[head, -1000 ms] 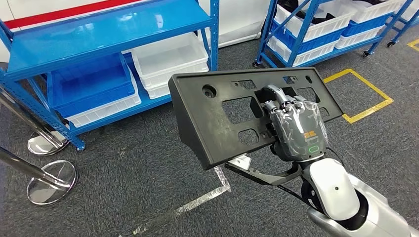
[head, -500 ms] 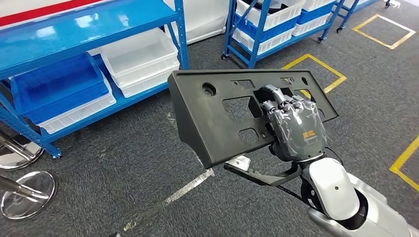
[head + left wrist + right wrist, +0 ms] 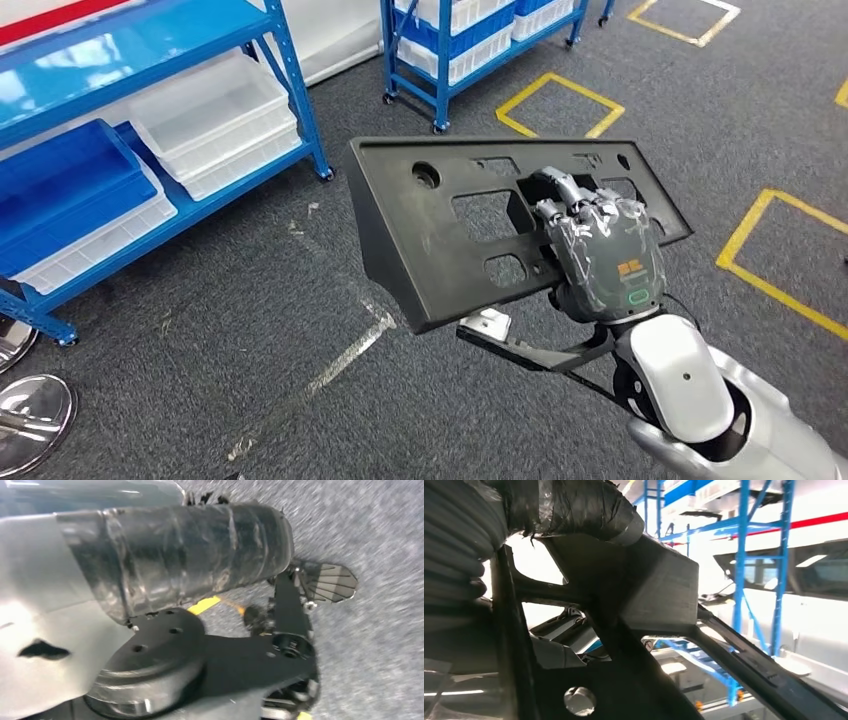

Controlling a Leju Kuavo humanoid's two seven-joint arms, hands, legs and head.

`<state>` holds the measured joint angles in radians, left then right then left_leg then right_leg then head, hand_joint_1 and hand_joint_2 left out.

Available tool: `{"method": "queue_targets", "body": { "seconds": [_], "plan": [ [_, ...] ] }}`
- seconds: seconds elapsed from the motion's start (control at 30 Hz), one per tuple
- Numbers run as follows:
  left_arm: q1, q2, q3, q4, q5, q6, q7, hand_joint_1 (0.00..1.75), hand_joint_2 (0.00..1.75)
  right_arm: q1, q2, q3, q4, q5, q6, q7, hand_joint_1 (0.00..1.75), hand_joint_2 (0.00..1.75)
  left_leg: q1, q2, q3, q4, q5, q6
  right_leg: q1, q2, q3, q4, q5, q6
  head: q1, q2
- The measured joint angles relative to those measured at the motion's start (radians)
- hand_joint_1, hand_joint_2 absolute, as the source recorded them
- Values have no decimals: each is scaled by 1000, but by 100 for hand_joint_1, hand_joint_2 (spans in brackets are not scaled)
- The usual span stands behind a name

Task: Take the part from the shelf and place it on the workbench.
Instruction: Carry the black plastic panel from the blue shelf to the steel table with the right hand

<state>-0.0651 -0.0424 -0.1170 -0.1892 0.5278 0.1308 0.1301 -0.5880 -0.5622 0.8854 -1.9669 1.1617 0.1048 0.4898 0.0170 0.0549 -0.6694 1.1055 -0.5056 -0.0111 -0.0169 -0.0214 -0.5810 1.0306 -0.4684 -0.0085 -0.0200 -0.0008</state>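
Black moulded plastic forms the part (image 3: 450,230), a long panel with several rectangular cut-outs and one round hole near its far left corner. You see it held in the air above the grey carpeted floor (image 3: 250,330), tilted so that its broad face looks up toward the head camera. Your right hand (image 3: 600,255) grips it: the fingers (image 3: 565,200) curl through a cut-out near the panel's middle and right side, and the palm lies against the face. In the right wrist view the same part (image 3: 659,595) fills the foreground as dark ribs and a flat wall, with a taped finger (image 3: 574,505) lying along its edge.

Your left hand (image 3: 190,555) appears in the left wrist view as a taped dark shape over blurred carpet; whether its fingers are spread or curled cannot be told from that picture.

Two blue shelf units stand on the floor. One (image 3: 290,70) is at the left edge of the head view and carries one blue bin (image 3: 70,190) beside two stacked clear bins (image 3: 215,115). The second (image 3: 440,90) stands farther back, with white and blue bins. Four yellow tape outlines (image 3: 560,105) mark the carpet, and two round chrome bases (image 3: 30,420) sit at the lower left corner.
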Motion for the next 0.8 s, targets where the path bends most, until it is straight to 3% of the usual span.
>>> {"method": "queue_targets", "body": {
  "seconds": [0.07, 0.1, 0.13, 0.17, 0.23, 0.27, 0.33, 0.4, 0.47, 0.5, 0.57, 0.63, 0.67, 0.7, 0.8],
  "plan": [
    [4, -2, 0, 0, 0, 0, 0, 0, 0, -3, 1, 0, 0, -1, 0, 0, 175, 175, -1, -38, -26, 117, -97, 2, 5, 19, -28, 1, 22, -11, -3, 0],
    [4, -3, 0, 0, 1, 0, -1, 0, 0, -3, 1, 0, 0, -2, 1, -1, 175, 175, -3, -44, -33, 171, -117, 5, 9, 30, -43, 1, 33, -14, -4, 0],
    [5, -3, 0, 0, 2, 1, -5, 0, 0, -4, 2, 0, 0, -2, 1, -1, 175, 175, -4, -47, -31, 203, -111, 10, 12, 42, -58, 1, 43, -16, -4, 0],
    [4, -3, 0, 0, 5, 1, -11, 0, 0, -4, 2, 0, 0, -3, 1, -2, 175, 175, -7, -48, -17, 207, -83, 16, 15, 54, -73, 1, 54, -16, -4, 0],
    [3, -2, 0, 0, 13, 1, -28, 0, 0, -4, 2, 0, 0, -4, 1, -2, 175, 175, -16, -68, 52, 129, -20, 35, 17, 77, -99, 2, 77, -14, -4, 0],
    [2, -2, 0, 0, 18, 1, -34, 0, 0, -5, 3, 0, 0, -5, 1, -3, 175, 175, -20, -87, 103, 56, -16, 44, 17, 87, -108, 2, 87, -11, -4, 0],
    [0, 0, 0, 0, 28, -2, -40, 0, 0, -8, 7, 0, 1, -5, 1, -3, 175, 175, -25, -116, 180, -70, -45, 51, 16, 105, -119, 1, 107, -3, -3, 0],
    [-1, 0, 0, 0, 37, -5, -41, 0, 0, -12, 14, 3, 4, -3, 1, -4, 175, 175, -25, -107, 197, -115, -53, 49, 14, 122, -123, -6, 126, 8, -2, 0],
    [-3, 0, 0, 0, 47, -6, -41, 0, 0, -18, 26, 10, 11, 3, -2, -7, 175, 175, -22, -84, 195, -125, -35, 56, 15, 104, -136, 8, 114, 17, 1, 0],
    [-3, 0, 0, 0, 51, -5, -41, 0, 0, -22, 35, 15, 16, 8, -4, -9, 175, 175, -20, -71, 192, -129, -26, 59, 15, 83, -154, 44, 86, 20, 5, 0],
    [-1, 1, 0, 0, 55, -4, -40, 0, 0, -29, 53, 27, 29, 14, -8, -11, 175, 175, -20, -48, 182, -129, -15, 63, 9, 42, -201, 171, 9, 28, 10, 0],
    [1, 3, 0, 0, 57, -4, -40, 0, 0, -29, 66, 37, 41, 17, -9, -12, 175, 175, -20, -28, 172, -125, -10, 61, 0, 28, -227, 270, -32, 36, 12, 0],
    [1, 4, 0, 0, 58, -4, -40, 0, 0, -29, 71, 42, 46, 18, -10, -12, 175, 175, -19, -18, 167, -122, -9, 59, -4, 25, -217, 276, -30, 40, 12, 0],
    [1, 4, 0, 0, 58, -4, -39, 0, 0, -30, 75, 45, 50, 18, -10, -12, 175, 175, -18, -9, 162, -117, -9, 57, -8, 20, -187, 240, -13, 43, 12, 0],
    [0, 4, 0, 0, 58, -2, -37, 0, 0, -36, 87, 52, 60, 20, -13, -12, 175, 175, -19, 17, 153, -98, -19, 39, -5, -30, -70, 57, 27, 44, 11, 0]
  ]
}}
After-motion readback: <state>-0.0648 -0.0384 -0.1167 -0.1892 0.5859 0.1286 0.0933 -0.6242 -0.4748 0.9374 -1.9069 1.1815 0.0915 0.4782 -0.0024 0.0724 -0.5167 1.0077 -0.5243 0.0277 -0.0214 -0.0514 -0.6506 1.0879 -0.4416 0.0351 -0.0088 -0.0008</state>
